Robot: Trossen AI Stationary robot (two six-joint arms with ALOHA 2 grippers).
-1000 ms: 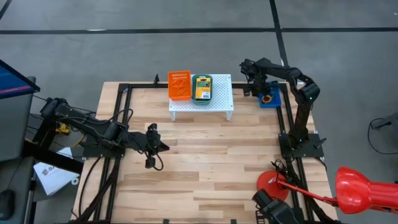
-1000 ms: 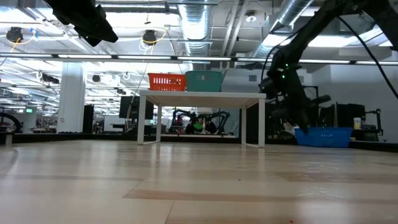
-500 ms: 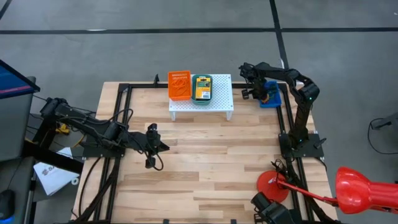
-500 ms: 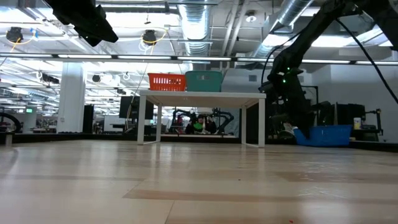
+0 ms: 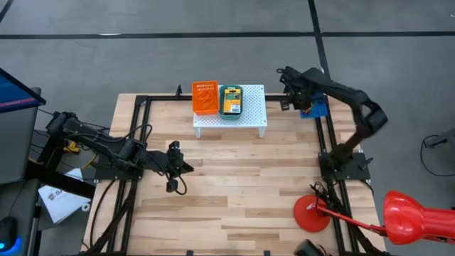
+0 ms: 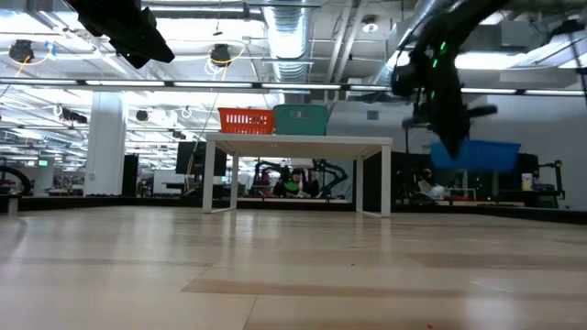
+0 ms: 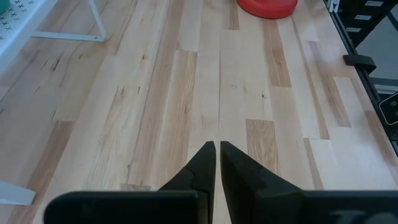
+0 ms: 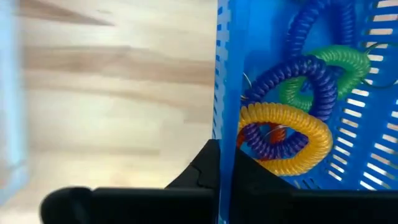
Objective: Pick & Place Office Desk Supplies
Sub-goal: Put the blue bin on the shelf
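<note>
Slatted blue plastic basket (image 8: 292, 81) hangs pinched by its wall in the right gripper (image 8: 219, 158). Springy coiled loops (image 8: 292, 118) lie inside. Left gripper (image 7: 217, 163) rests closed, empty.

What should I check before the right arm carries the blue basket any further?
1. Grip: right gripper is shut on the blue basket wall, one finger on each side. Ok.
2. Clearance: basket hangs well above the table in the low view. Ok.
3. Contents: coiled loops (blue, green, yellow) lie inside the basket. Ok.
4. Basket level: cannot tell.
5. Landing space: on the white stand, the orange basket and teal basket leave the end nearest the right arm bare. Ok.
6. Left gripper: shut, empty, over mid-table, away from the stand. Ok.
</note>
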